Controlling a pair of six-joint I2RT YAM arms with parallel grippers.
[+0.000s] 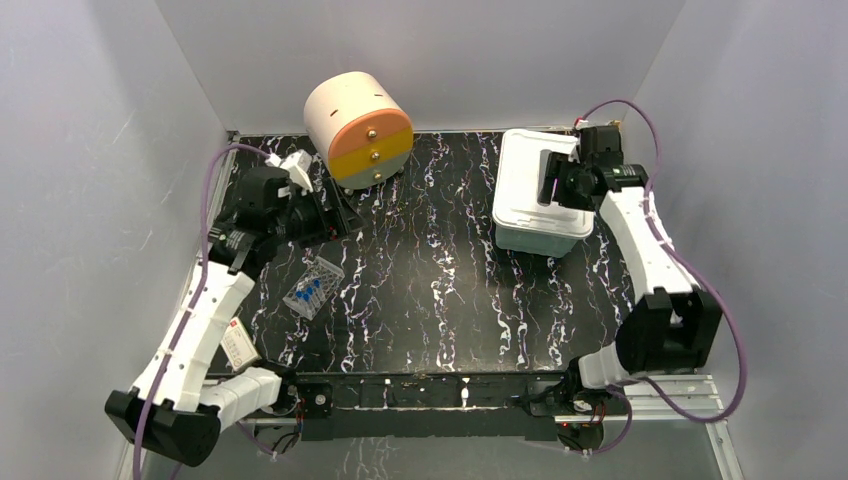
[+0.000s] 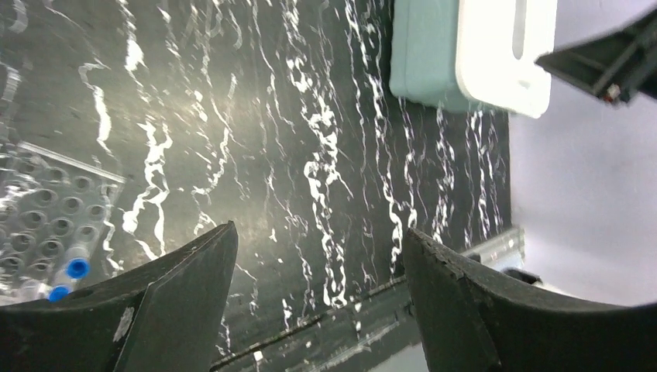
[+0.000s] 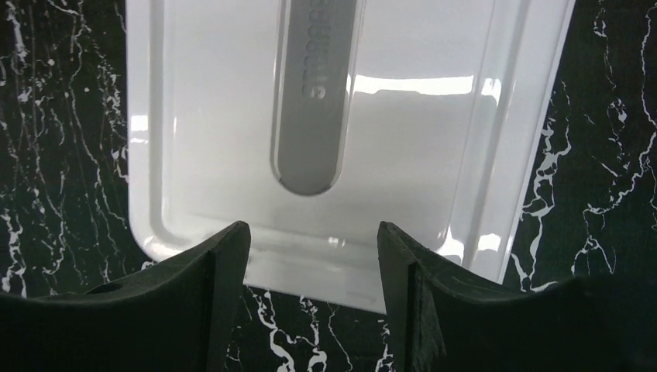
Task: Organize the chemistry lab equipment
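White lid [image 3: 194, 116] edge under wide-spread R end effector [image 3: 312, 229]; L end effector [image 2: 319, 231] likewise, empty.

The left arm [image 1: 195, 325] and the right arm [image 1: 640, 235] are built alike: smooth white shell links between chunky black joint housings, with a purple cable [image 1: 204, 215] looping alongside each. Their bases are bolted to a black rail [image 1: 430, 392] along the bottom of the frame. The left gripper [image 2: 318, 236] and the right gripper [image 3: 314, 229] have matte black, wedge-shaped fingers.
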